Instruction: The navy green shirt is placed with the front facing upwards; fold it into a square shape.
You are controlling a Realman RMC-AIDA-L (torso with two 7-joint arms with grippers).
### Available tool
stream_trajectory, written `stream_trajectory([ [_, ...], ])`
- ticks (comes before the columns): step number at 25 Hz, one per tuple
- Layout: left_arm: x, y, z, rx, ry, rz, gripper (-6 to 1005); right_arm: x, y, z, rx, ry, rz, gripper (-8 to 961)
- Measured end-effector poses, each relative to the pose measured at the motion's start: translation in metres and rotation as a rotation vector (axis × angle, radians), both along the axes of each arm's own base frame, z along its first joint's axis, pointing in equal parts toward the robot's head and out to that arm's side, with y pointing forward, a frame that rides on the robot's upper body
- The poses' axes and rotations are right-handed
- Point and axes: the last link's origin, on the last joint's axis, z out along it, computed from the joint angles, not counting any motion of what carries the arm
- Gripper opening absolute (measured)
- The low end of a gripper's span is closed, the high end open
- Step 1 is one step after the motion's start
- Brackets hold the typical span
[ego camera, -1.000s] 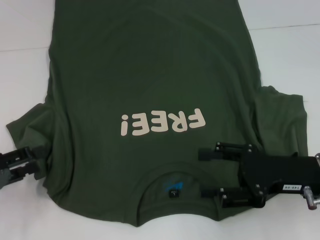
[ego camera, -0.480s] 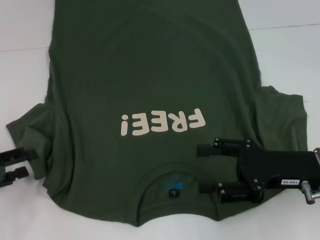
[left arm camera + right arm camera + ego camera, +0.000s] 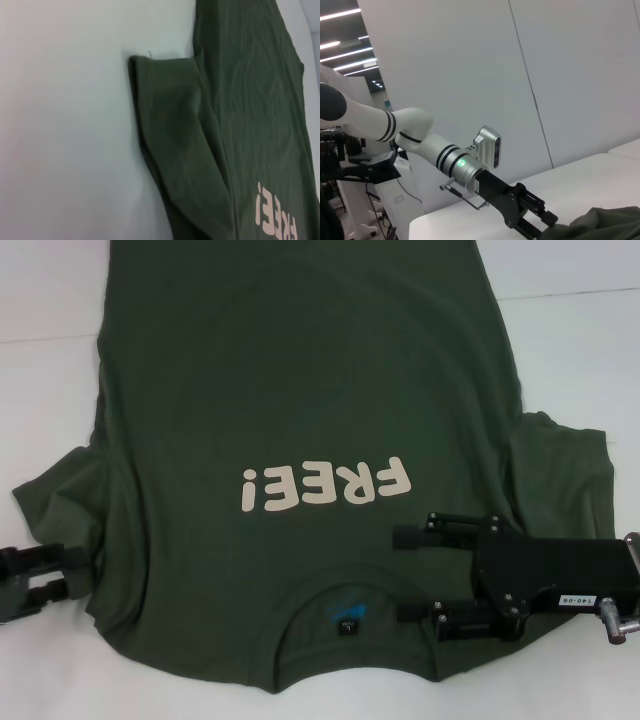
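Observation:
The navy green shirt (image 3: 300,390) lies flat with its front up. Its cream "FREE!" print (image 3: 325,485) reads upside down, and the collar with a blue label (image 3: 345,618) is toward me. My right gripper (image 3: 400,574) is open over the shoulder area just right of the collar. At the lower left, my left gripper (image 3: 85,571) is open, with its fingertips at the edge of the shirt's shoulder below the left sleeve (image 3: 55,505). The left wrist view shows that sleeve (image 3: 170,150) and part of the print (image 3: 272,217). The right wrist view shows the left gripper (image 3: 542,225) at the cloth (image 3: 605,220).
The shirt lies on a white table (image 3: 570,350) whose bare surface shows on both sides. The right sleeve (image 3: 570,470) is bunched just beyond my right arm. The shirt's hem runs out of view at the far side.
My left gripper came down at the shirt's edge. The right gripper shifted slightly away from me. The shirt has not moved.

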Motion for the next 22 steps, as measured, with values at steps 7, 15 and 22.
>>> stream_trajectory([
  [7, 0.008, 0.010, -0.012, -0.027, -0.003, -0.023, 637, 0.000, 0.000, 0.000, 0.001, -0.001, 0.000, 819],
  [15, 0.007, 0.010, -0.011, -0.043, 0.025, -0.041, 604, 0.000, 0.000, 0.000, 0.001, -0.001, -0.002, 818],
  [22, 0.007, 0.013, -0.012, -0.059, 0.059, -0.050, 364, -0.001, 0.001, 0.000, 0.000, 0.000, 0.002, 818],
])
